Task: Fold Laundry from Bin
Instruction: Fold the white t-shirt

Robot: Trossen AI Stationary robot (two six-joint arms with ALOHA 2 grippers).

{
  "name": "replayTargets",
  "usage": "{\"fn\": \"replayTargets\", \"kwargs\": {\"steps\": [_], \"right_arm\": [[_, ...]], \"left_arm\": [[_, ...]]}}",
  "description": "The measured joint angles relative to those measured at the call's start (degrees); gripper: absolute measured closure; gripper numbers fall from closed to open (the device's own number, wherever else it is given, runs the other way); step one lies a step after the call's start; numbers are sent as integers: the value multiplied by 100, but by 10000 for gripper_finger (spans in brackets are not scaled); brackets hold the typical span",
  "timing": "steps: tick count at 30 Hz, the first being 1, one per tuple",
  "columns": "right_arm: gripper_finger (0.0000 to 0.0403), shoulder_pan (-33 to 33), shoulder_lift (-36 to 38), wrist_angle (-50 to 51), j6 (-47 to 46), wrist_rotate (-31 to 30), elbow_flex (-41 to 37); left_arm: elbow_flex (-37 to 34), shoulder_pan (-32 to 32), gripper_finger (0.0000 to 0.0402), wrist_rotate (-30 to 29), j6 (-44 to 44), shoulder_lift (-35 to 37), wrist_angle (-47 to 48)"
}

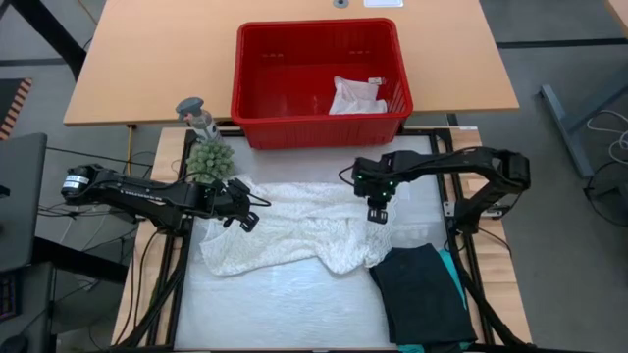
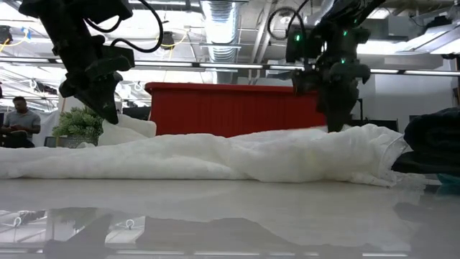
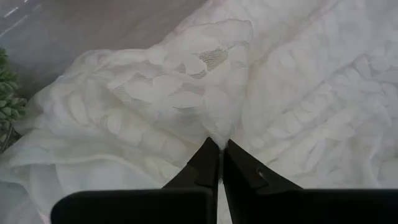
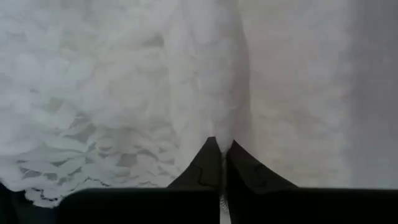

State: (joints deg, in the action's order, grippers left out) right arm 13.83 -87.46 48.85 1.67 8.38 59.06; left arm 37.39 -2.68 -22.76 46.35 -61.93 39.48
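Landmark = lacy top (image 1: pixel 294 230), spread across mid table. Bin (image 1: pixel 257 103) behind it, on the far table, w/ small cloth (image 1: pixel 355 96) inside, at bin's right side. Potted plant (image 1: pixel 210 157) just behind the top's left end; small spray bottle behind plant, left of bin. Folded dark garment (image 1: pixel 422 289) at the top's right front corner, touching its edge, lying on another garment (image 1: pixel 453 277) that peeks out on its right. Left gripper (image 1: pixel 243 218) on the top's left end, pinched on the fabric. Right gripper (image 1: pixel 378 214) on the top's right end, likewise pinched on the fabric. Person (image 2: pixel 20 119) in room far behind, left of plant.
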Motion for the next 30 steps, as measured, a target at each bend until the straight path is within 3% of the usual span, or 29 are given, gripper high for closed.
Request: {"fn": "replayTargets", "kwargs": {"steps": [4,13,21,26,30], "right_arm": [[366,-340,337,148,-206,-538,239],[340,-1583,539,169,-718,-239,250],[236,-2379,181,182,-1455,-225,245],[159,-2339,226,97,-2142,-675,245],[140,-2125,240,82,-2180,-1079,245]], "left_arm": [[0,0,401,-35,0,0,-1],[0,0,401,-46,1,0,-62],[0,0,401,-48,0,-2,-61],[0,0,401,-50,-45,-2,-59],[0,0,401,-52,-92,-2,-59]]}}
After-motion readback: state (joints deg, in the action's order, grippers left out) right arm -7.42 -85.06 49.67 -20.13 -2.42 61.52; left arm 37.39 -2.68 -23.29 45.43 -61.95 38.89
